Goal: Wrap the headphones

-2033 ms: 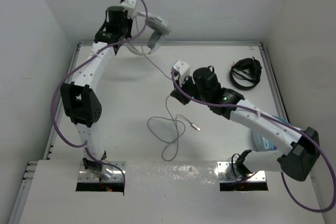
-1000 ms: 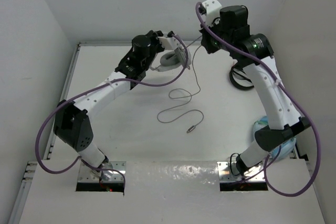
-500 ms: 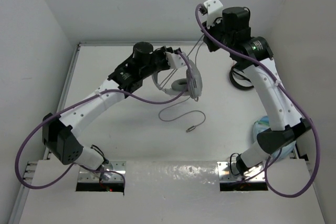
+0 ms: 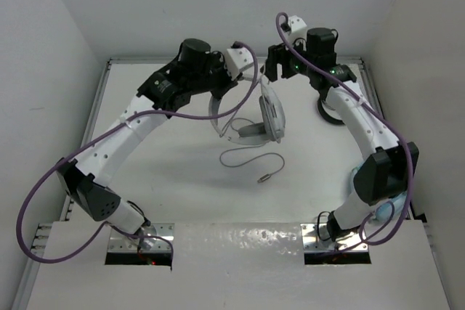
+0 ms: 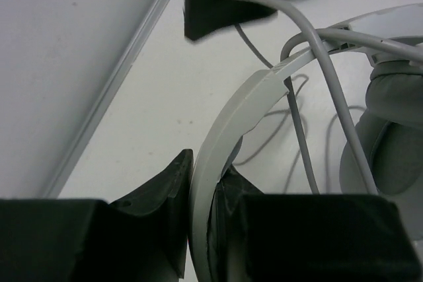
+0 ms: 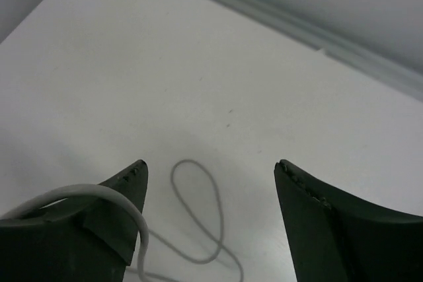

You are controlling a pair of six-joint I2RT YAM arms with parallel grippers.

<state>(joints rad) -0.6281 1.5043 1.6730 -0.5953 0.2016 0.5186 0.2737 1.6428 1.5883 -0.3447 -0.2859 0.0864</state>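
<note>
The white headphones [image 4: 272, 115] hang above the table's middle, earcups tilted. My left gripper [image 4: 221, 91] is shut on their curved headband [image 5: 221, 130], which runs straight between the jaws in the left wrist view. The earcups [image 5: 390, 130] show at that view's right, with grey cable [image 5: 330, 90] crossing over the band. The rest of the cable [image 4: 251, 157] lies looped on the table and ends in a plug [image 4: 267, 176]. My right gripper [image 4: 271, 72] hovers just behind the headphones, open; nothing sits between its fingers [image 6: 210, 166], though a cable strand [image 6: 99, 196] drapes over the left finger.
Black headphones [image 4: 328, 112] lie at the back right, partly behind the right arm. A light blue object [image 4: 383, 207] sits by the right arm's base. White walls close in the back and both sides.
The right gripper has opened, let go of the cable and moved higher and toward the back. The left arm has swung the headphones to the right and turned them.
</note>
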